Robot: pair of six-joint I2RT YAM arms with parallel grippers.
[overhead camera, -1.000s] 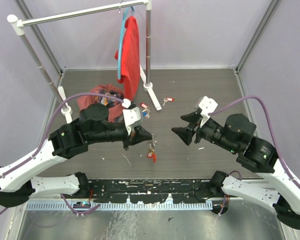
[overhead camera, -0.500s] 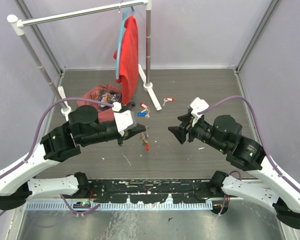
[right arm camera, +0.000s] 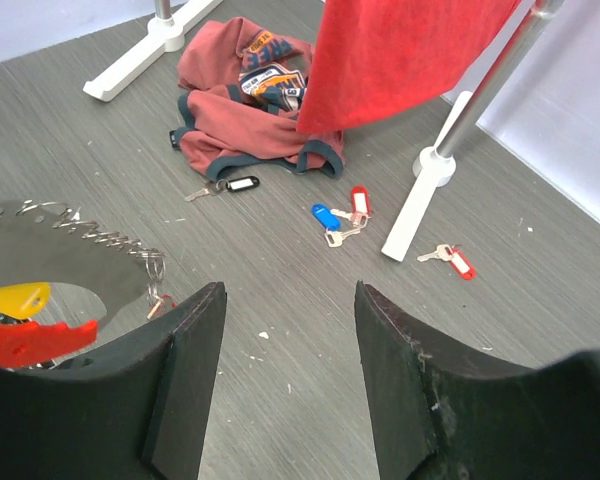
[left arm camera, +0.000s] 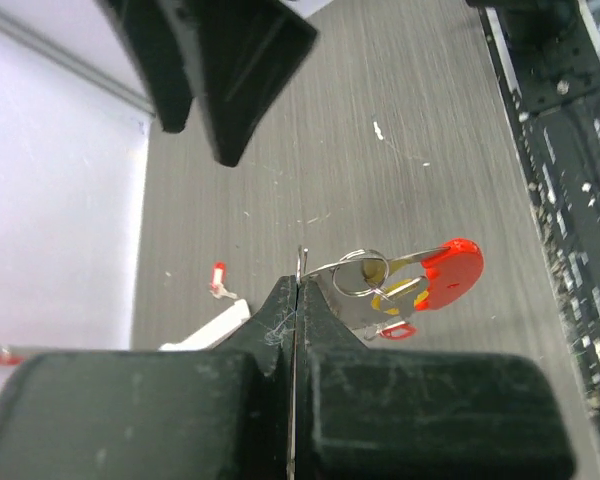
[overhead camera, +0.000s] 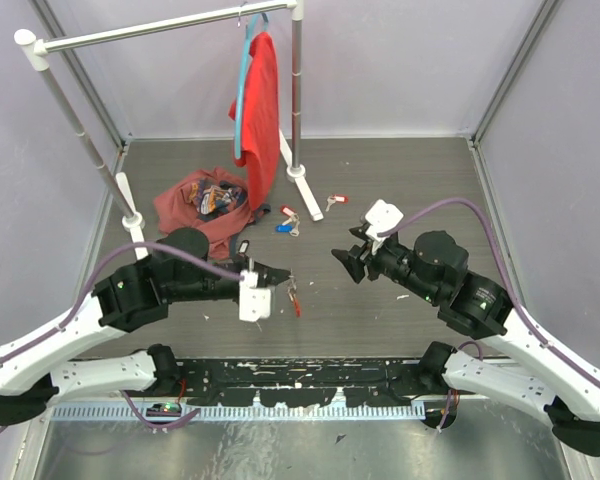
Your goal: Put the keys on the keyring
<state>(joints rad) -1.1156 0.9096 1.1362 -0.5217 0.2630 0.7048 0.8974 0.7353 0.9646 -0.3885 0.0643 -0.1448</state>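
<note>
Keyring (overhead camera: 295, 296) dangles from left gripper (overhead camera: 280, 274), which we see pinched tight on its chain; right gripper (overhead camera: 343, 259) near, jaws parted, holding nothing.

Your right hand (right arm camera: 290, 298) gaping, keyring chain (right arm camera: 92, 238) with yellow and red tags at far left, blue- and red-tagged keys (right arm camera: 337, 216) ahead on the counter (right arm camera: 90, 140), crumpled shirt (right arm camera: 242, 105) beyond.

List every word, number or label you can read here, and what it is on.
No text can be read with certainty.
Print on the crumpled shirt: lettering, too blurred to read.
Loose key tags: too small to tell.
Red tag on the keyring: no writing shows.
</note>
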